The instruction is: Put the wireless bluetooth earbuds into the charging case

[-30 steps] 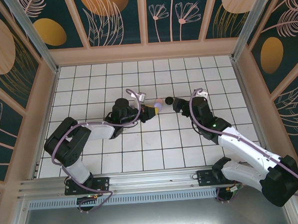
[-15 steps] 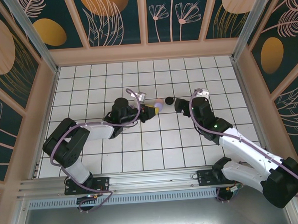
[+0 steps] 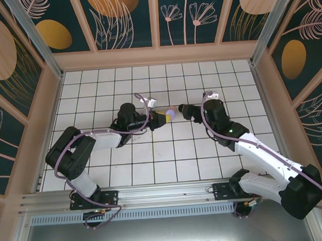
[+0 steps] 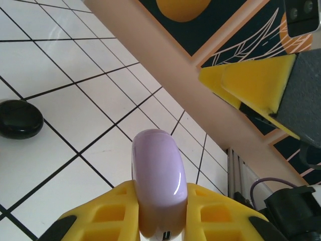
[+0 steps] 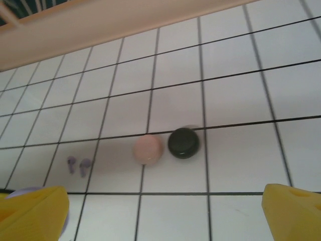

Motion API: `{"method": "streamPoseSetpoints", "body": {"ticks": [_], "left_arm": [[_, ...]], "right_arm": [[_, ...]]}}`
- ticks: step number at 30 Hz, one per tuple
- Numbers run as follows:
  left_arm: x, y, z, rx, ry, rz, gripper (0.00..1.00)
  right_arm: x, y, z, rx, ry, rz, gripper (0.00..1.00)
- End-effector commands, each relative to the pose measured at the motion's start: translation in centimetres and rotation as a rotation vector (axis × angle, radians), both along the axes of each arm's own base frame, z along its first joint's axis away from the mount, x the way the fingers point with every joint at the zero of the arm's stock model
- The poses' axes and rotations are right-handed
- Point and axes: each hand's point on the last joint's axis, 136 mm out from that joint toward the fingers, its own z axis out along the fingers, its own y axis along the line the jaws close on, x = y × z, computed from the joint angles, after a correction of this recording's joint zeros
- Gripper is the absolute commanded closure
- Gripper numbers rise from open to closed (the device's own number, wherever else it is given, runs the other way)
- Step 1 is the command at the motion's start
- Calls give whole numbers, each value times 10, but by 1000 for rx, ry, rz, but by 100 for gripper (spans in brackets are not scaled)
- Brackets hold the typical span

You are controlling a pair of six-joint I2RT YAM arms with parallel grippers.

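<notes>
Tiled table [image 3: 152, 153], left gripper [image 3: 160, 119] clamping lilac case [image 4: 158, 175], right gripper [image 5: 164, 207] wide, its camera catching earbuds [image 5: 78, 164]

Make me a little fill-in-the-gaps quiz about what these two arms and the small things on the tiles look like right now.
1. The left jaws are shut on a charging case coloured ____.
2. The right jaws stand ____.
3. Beside the pink case on the tiles lies a second case coloured ____.
4. The lilac earbuds lying loose on the tiles number ____.
Missing words: lilac; open; black; two.
</notes>
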Motion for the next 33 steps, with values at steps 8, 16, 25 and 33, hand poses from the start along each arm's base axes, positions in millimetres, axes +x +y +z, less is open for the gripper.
{"method": "streamPoseSetpoints", "body": {"ticks": [8, 16, 25, 33], "left_arm": [[-8, 5, 29, -49, -61, -70, 100], [-16, 4, 34, -58, -60, -117, 100], [-19, 5, 40, -58, -73, -129, 100], [-19, 5, 45, -65, -80, -129, 100]], "right_arm": [[-7, 54, 34, 190, -47, 259, 4], [-10, 73, 17, 214, 12, 354, 10], [-8, 78, 9, 222, 40, 378, 14], [-11, 73, -9, 205, 76, 363, 17]]}}
